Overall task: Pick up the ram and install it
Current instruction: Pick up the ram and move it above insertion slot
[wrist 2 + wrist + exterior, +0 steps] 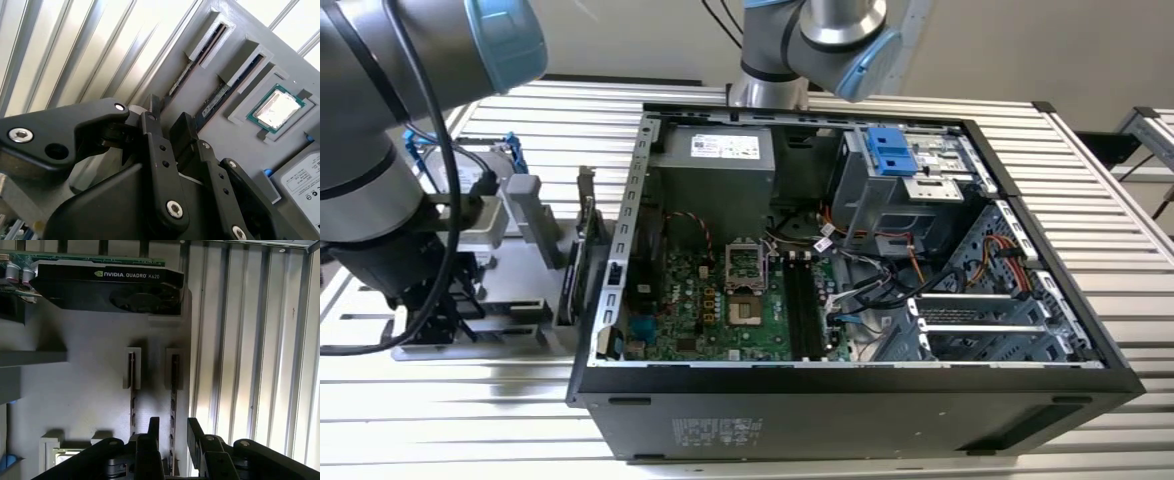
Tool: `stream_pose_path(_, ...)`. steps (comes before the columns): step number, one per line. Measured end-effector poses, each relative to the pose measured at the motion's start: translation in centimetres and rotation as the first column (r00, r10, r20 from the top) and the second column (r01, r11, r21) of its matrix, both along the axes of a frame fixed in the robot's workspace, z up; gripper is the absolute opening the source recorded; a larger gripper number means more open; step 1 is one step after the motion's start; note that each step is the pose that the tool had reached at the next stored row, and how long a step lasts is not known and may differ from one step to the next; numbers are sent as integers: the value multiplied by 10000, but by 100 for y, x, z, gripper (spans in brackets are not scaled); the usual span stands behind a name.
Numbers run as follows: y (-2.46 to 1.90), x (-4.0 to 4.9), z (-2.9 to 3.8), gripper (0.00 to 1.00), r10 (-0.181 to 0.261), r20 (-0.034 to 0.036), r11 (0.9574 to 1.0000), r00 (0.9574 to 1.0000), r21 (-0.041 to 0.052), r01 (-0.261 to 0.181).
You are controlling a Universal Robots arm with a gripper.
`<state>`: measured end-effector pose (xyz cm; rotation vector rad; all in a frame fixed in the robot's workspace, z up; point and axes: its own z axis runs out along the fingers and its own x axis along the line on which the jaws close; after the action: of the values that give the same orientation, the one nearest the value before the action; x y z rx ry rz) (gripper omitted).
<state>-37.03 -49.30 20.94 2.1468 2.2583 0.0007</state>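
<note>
Now the gripper (173, 422) hangs with fingers (154, 440) spread, astride the ram (173, 372) standing in the grey holder (90, 405) on the exterior view's left. Closing off-centre could tilt it or nudge the neighbouring stick (131, 372).

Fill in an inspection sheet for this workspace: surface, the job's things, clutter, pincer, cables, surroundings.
Surface: slatted metal table carrying an open computer case and a grey holder.
Job's things: the ram stands in a holder slot, with a second stick beside it; the motherboard slots appear empty.
Clutter: graphics card, processor and hard drive in the holder.
Pincer: pincer open, lined up either side of the ram; contact cannot be told.
Cables: loose wires inside the case.
Surroundings: arm's base behind the case.
</note>
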Motion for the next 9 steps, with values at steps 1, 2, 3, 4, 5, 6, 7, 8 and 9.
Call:
stream_pose_path(1, 0, 1, -6, 100, 5, 1, 10000, 10000, 0, -5)
stream_pose_path(2, 0, 1, -11, 100, 5, 0, 10000, 10000, 0, -5)
stream_pose_path(3, 0, 0, -18, 100, 6, 0, 10000, 10000, 1, -6)
stream_pose_path(4, 0, 0, -25, 100, 6, 1, 10000, 10000, 0, -6)
stream_pose_path(5, 0, 0, -34, 100, 6, 1, 10000, 10000, 1, -6)
stream_pose_path(6, 0, 0, -42, 100, 7, 1, 10000, 10000, 0, -7)
stream_pose_path(7, -1, 0, -51, 100, 7, 0, 10000, 10000, 0, -7)
stream_pose_path(8, -1, -1, -58, 100, 7, -1, 10000, 10000, -1, -7)
stream_pose_path(9, -1, -3, -67, 100, 6, 0, 10000, 10000, -1, -6)
